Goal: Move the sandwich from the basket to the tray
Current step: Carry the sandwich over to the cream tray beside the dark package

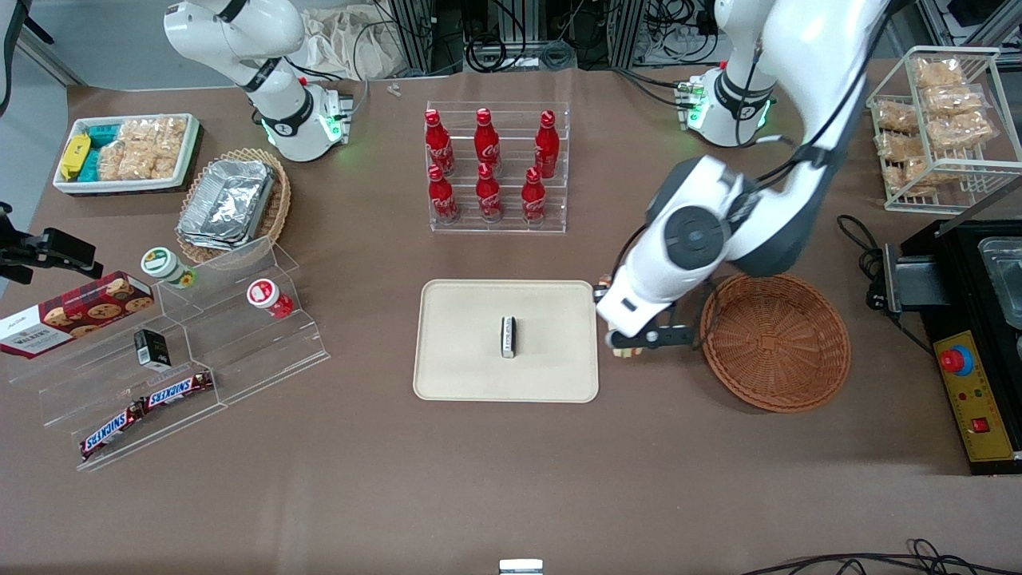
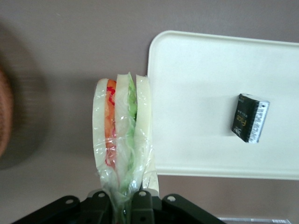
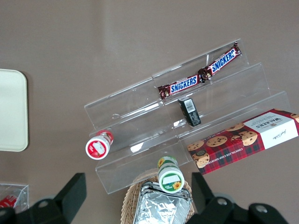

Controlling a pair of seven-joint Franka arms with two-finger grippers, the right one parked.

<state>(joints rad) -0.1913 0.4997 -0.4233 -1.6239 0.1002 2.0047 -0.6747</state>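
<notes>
My left gripper [image 1: 631,342] is shut on the wrapped sandwich [image 2: 122,135], a wedge of pale bread with red, orange and green filling, and holds it above the table between the basket and the tray. In the front view only a sliver of the sandwich [image 1: 627,351] shows under the arm. The reddish-brown wicker basket [image 1: 774,341] stands empty beside the gripper, toward the working arm's end. The cream tray [image 1: 479,375] lies beside the gripper toward the parked arm's end; its edge [image 2: 201,65] is just next to the sandwich. A small black box [image 1: 508,336] lies on the tray, also seen in the wrist view [image 2: 250,117].
A clear rack of red cola bottles [image 1: 495,169] stands farther from the front camera than the tray. A clear stepped shelf [image 1: 184,351] with snack bars, cups and a cookie box lies toward the parked arm's end. A black machine [image 1: 970,335] stands beside the basket.
</notes>
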